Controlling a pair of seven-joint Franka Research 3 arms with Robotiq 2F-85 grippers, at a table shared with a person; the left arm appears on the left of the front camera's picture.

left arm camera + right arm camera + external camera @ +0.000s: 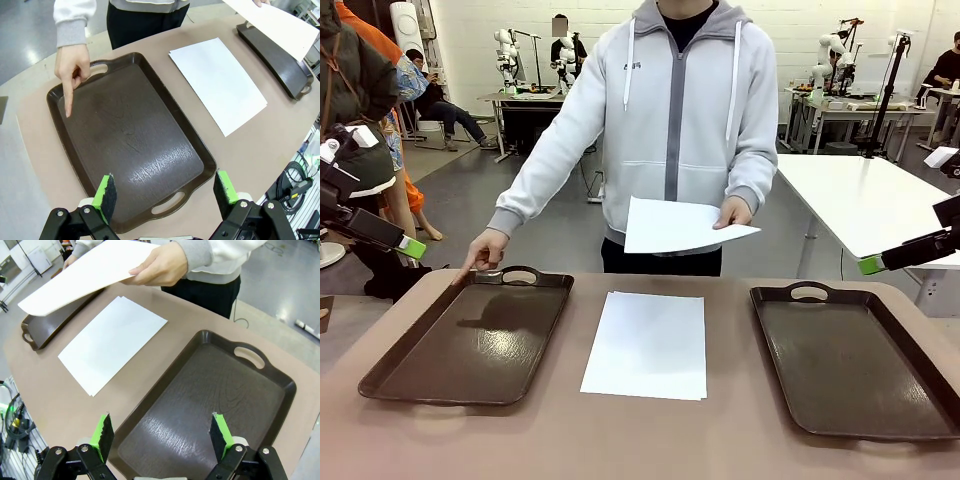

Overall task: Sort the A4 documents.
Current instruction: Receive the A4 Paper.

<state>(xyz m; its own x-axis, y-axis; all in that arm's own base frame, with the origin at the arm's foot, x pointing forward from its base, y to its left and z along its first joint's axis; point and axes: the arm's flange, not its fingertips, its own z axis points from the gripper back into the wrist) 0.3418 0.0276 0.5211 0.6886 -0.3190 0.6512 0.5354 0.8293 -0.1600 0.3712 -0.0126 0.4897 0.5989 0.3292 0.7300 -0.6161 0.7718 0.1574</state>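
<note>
Two claws hung open, holding nothing: your left claw (164, 191) over the near end of the left tray (125, 130), your right claw (162, 434) over the right tray (210, 400). A4 documents (217, 82) lay flat beyond each claw, off to its side, and the person's hand (160, 265) held one more sheet (85, 275) farther off. You could have crumpled them or grabbed several, because thin flat paper gave the claw no edge.

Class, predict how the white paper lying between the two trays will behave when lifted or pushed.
The paper lies flat and thin, so likely floppy and hard to pinch. Offset edges suggest stacked sheets that may slide apart on the smooth table.
</note>
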